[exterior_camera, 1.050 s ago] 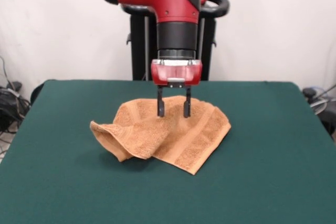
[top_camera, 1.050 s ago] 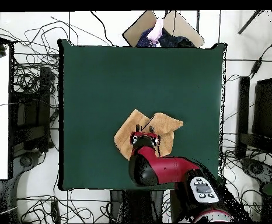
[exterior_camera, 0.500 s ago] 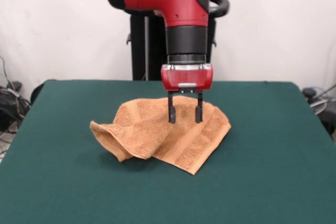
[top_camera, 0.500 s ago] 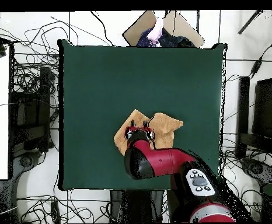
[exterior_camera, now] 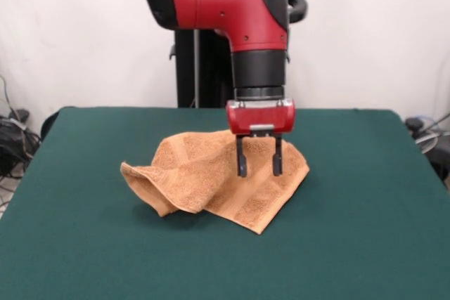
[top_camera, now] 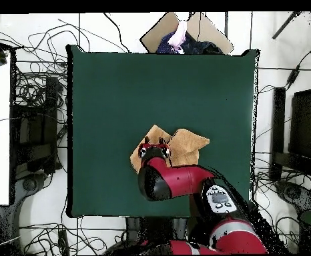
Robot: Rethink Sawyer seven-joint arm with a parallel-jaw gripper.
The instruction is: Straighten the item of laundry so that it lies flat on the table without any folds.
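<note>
Crumpled towel near mid-bench, gripper spread above it

The towel (exterior_camera: 218, 177) lies bunched and folded on the green bench (exterior_camera: 365, 230); one corner points toward the camera in the front view, a raised fold at its left; the gripper (exterior_camera: 259, 163) hangs over its right part, fingers apart, holding nothing; wide bare felt surrounds the cloth on all sides.

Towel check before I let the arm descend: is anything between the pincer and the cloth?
Nothing visible. The open pincer hangs directly over the crumpled towel, with only air between them. The table around the towel carries nothing else.
</note>
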